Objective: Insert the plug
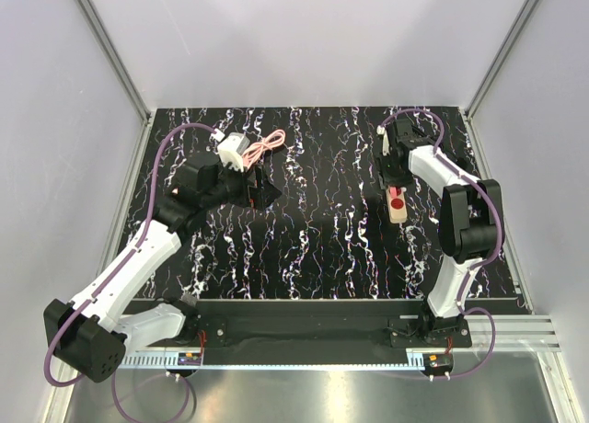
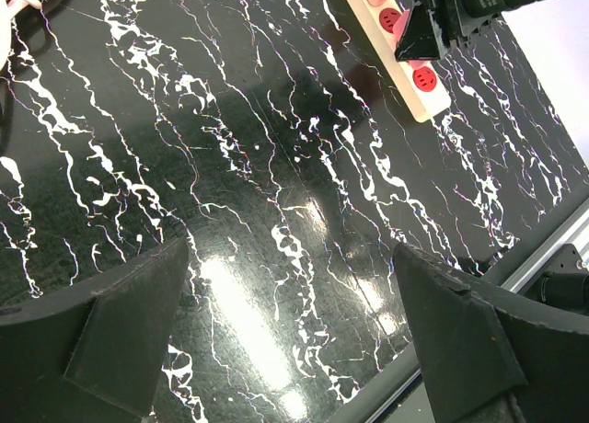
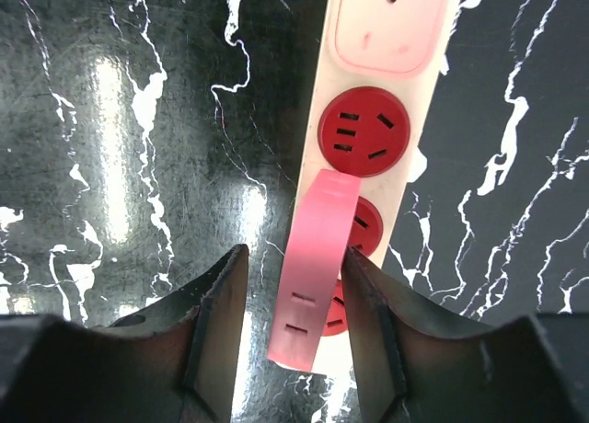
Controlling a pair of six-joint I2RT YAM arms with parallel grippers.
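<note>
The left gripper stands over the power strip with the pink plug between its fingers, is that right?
Wrong arm: it is the right gripper that stands over the power strip with the pink plug between its fingers, as the right wrist view shows.

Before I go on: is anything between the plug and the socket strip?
Nothing visible. The plug already stands on the power strip, over its red sockets, between the right gripper's fingers.

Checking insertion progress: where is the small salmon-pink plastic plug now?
In the right wrist view, the salmon-pink rounded plastic plug stands between the right gripper's fingers, over the lower red sockets of the cream plastic power strip, on the robot's right.
</note>
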